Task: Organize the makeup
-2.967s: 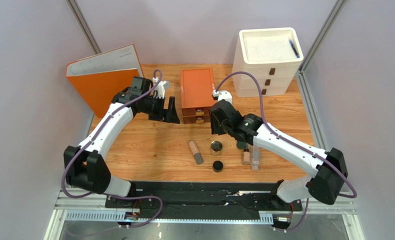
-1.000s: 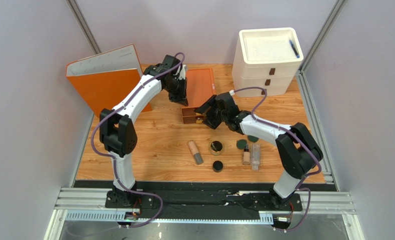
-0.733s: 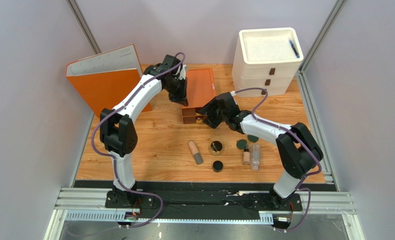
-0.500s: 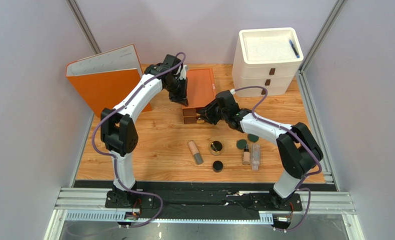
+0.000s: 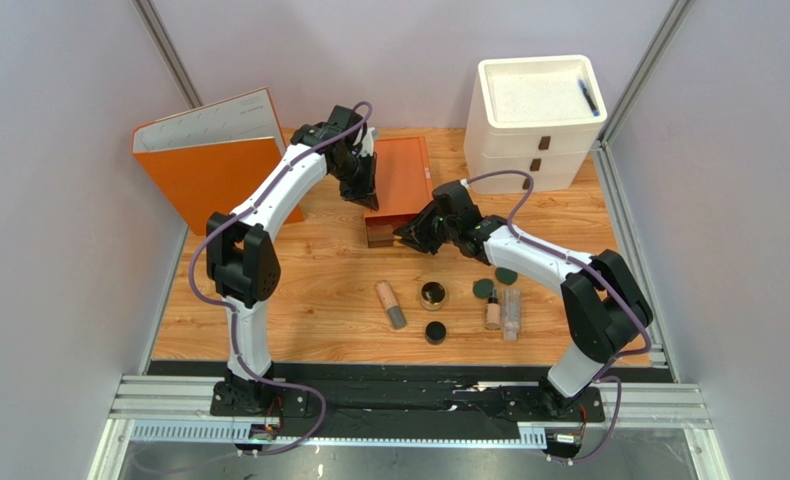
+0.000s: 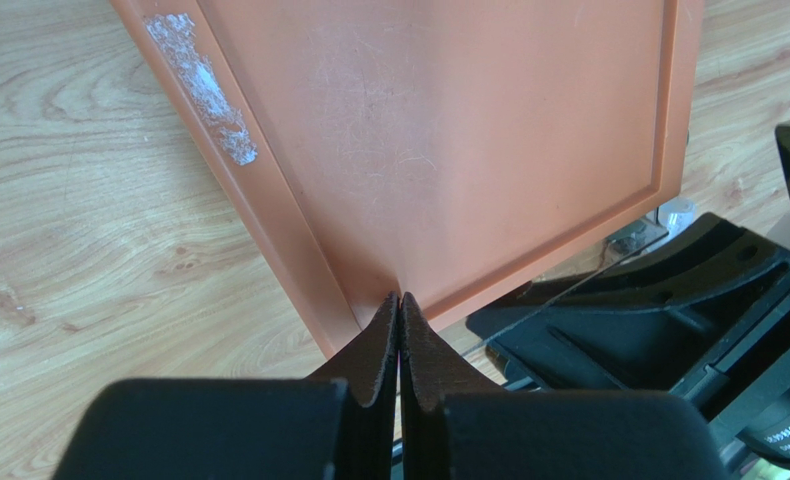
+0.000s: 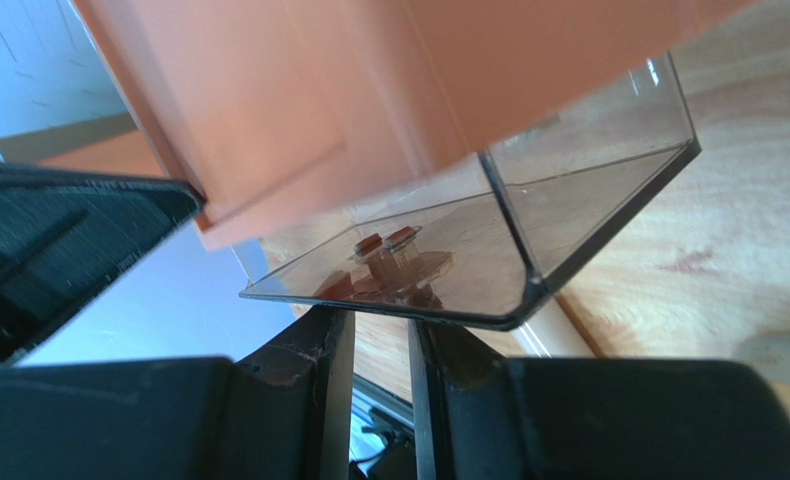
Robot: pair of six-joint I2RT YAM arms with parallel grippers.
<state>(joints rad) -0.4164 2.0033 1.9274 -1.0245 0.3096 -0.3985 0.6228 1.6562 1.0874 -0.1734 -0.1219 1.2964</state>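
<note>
The makeup lies on the table near the front: a beige tube with grey cap [image 5: 390, 304], a gold jar [image 5: 432, 295], a black pot [image 5: 435, 331], green discs [image 5: 483, 289] and slim bottles [image 5: 492, 312]. Behind them stands an orange drawer box [image 5: 399, 170]. My left gripper [image 5: 362, 195] is shut, its tips [image 6: 400, 297] pressed on the box's top near a corner. My right gripper [image 5: 406, 236] is at the box's front, its jaws narrowed [image 7: 379, 315] at the knob [image 7: 387, 245] of a clear drawer [image 7: 569, 200] that stands partly pulled out.
An orange binder [image 5: 204, 160] stands at the back left. A white drawer unit [image 5: 539, 120] with a black pen [image 5: 588, 97] on top sits at the back right. The right forearm stretches above the green discs.
My right gripper has moved to the drawer knob and narrowed its jaws. The left gripper has closed, its tips on the box's top.
</note>
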